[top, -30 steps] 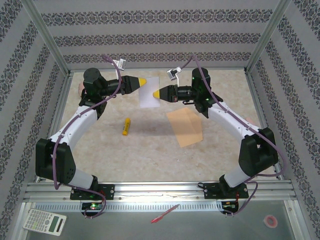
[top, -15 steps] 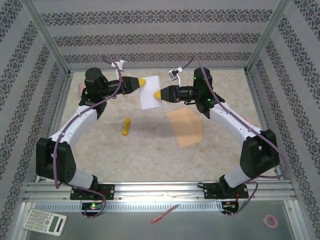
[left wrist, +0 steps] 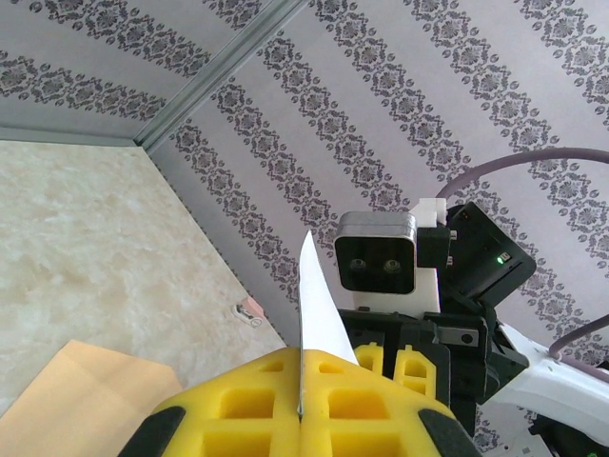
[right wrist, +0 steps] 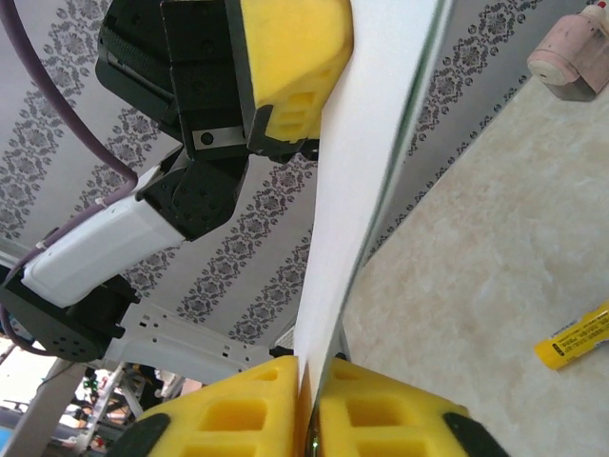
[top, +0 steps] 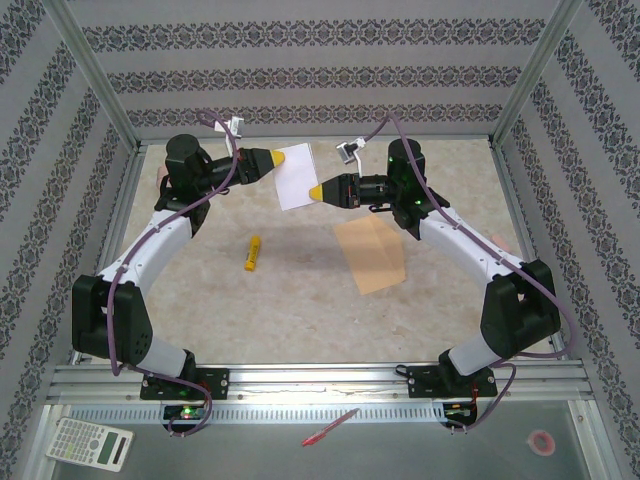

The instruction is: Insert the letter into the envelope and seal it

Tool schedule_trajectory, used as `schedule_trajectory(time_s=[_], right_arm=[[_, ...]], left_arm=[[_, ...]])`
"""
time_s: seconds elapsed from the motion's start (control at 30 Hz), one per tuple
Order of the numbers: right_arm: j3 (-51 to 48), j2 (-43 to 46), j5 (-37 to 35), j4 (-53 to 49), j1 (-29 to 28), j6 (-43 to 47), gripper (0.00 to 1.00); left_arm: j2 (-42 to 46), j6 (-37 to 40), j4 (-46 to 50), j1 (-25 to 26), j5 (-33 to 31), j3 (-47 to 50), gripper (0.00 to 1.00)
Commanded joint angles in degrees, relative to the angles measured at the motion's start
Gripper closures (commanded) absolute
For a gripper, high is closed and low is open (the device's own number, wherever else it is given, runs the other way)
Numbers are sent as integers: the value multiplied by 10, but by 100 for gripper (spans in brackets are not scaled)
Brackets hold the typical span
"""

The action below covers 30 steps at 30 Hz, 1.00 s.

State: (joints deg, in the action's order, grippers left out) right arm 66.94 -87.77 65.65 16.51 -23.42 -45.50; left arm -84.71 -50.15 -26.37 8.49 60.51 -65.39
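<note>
Closing my left end effector (top: 272, 160) on the letter (top: 295, 178), which my right end effector (top: 317, 191) also grips, leaves it aloft, ready for the envelope (top: 370, 255).

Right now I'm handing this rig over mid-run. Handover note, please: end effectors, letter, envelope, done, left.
Left end effector: shut on the letter, at its upper left edge.
Right end effector: shut on the letter's lower right edge.
Letter: held in the air between both arms, over the far part of the table.
Envelope: flat on the table, nearer than the letter.
Glue stick: lying left of the envelope.
Done: letter picked up.
Left: slide it into the envelope, seal.
</note>
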Motion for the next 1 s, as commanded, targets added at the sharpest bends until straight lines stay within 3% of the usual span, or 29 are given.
schedule_trajectory(time_s=[0.0,0.1,0.17,0.23,0.37,0.43,0.67,0.97], right_arm=[[-6,17,7,20,-5,-1,95],[-5,13,6,23,-7,-6,100],[-8,13,-2,22,-8,-10,100],[-9,12,-9,20,-8,-15,100],[-27,13,-39,12,-8,-32,100],[-43,12,-62,10,-9,-46,100],[-116,-13,-193,-3,-26,-88,100],[-124,-99,-279,-36,-77,-86,100]], left_arm=[[-2,-6,-26,-8,-2,-3,100],[-3,-6,-27,-8,-3,-1,100],[-4,-6,-28,-9,-6,2,78],[-5,-6,-27,-12,-5,3,65],[-2,-4,-14,-32,-7,6,16],[4,8,13,-50,-17,5,1],[55,191,262,-72,-115,-21,0],[84,190,255,-73,-112,31,0]])
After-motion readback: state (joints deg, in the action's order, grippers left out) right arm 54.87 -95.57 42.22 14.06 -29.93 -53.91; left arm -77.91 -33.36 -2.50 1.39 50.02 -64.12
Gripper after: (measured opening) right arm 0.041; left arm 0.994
